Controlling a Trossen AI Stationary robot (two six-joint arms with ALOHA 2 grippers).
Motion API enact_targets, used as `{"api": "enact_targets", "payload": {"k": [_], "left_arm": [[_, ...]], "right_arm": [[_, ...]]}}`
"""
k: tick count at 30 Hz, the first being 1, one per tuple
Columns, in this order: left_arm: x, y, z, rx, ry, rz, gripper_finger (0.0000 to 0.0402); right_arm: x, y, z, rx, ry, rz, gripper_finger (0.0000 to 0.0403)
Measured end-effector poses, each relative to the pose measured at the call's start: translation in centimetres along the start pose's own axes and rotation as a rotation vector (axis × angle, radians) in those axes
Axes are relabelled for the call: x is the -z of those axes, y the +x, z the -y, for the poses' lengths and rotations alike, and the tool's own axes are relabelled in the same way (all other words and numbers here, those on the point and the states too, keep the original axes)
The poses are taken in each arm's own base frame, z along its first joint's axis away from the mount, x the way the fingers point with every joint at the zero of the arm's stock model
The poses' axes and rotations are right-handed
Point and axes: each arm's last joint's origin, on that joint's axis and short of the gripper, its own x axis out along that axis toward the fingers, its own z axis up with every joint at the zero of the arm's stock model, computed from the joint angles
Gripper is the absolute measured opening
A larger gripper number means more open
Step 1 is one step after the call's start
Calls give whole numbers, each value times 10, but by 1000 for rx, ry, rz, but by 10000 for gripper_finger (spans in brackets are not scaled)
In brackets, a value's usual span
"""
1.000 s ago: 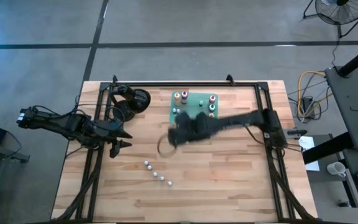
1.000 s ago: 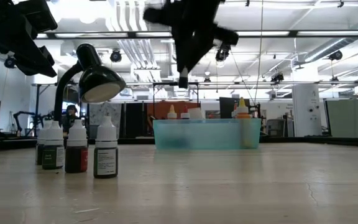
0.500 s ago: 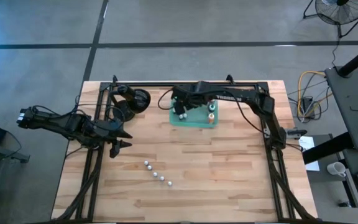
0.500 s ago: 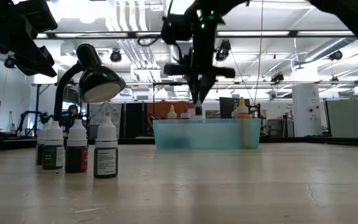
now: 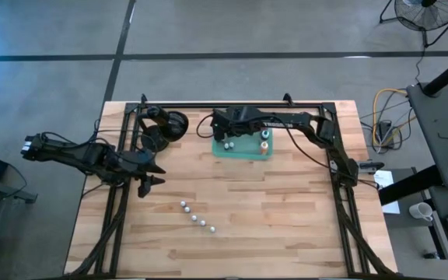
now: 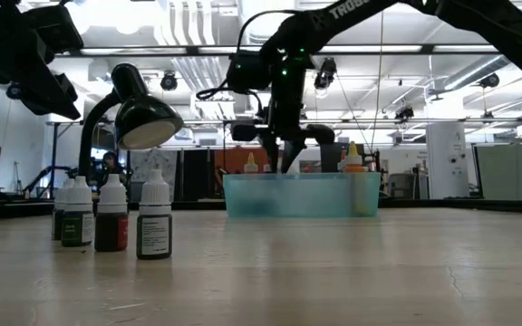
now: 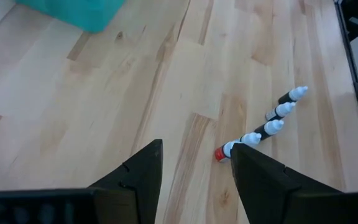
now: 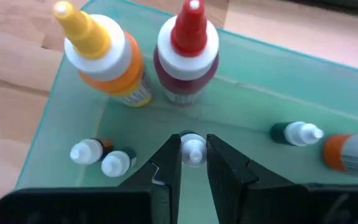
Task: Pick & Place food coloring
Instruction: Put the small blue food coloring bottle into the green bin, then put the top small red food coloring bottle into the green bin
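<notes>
The right pincer (image 8: 193,163) is shown lowered into the green tray (image 5: 243,149) at the far middle of the counter (image 5: 286,225), its fingers (image 8: 166,167) closed about the white cap of a small food coloring bottle (image 8: 193,149) that stands upright between them, long axis vertical. An orange bottle (image 8: 104,56) and a red bottle (image 8: 185,53) stand just beyond it. A row of small bottles (image 5: 197,218) is left near the front. The left pincer (image 7: 194,163), spread and empty, waits at the left edge, well apart from the tray.
</notes>
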Motion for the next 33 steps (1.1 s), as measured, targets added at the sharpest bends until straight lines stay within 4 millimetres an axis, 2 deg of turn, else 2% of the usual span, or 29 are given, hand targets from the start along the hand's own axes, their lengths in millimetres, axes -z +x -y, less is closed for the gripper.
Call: {"api": "enact_targets", "payload": {"k": [7, 14, 23, 33], "left_arm": [[0, -1, -1, -20, -9, 20, 163], [0, -1, -1, -30, -14, 25, 163], [0, -1, -1, -30, -14, 24, 163], [0, -1, -1, -30, -14, 25, 163]], "right_arm": [[8, 13, 3, -5, 62, -11, 54], [13, 20, 4, -23, 43, -34, 56], [14, 21, 4, -25, 24, -41, 91], [11, 15, 2, -38, -25, -33, 102]]}}
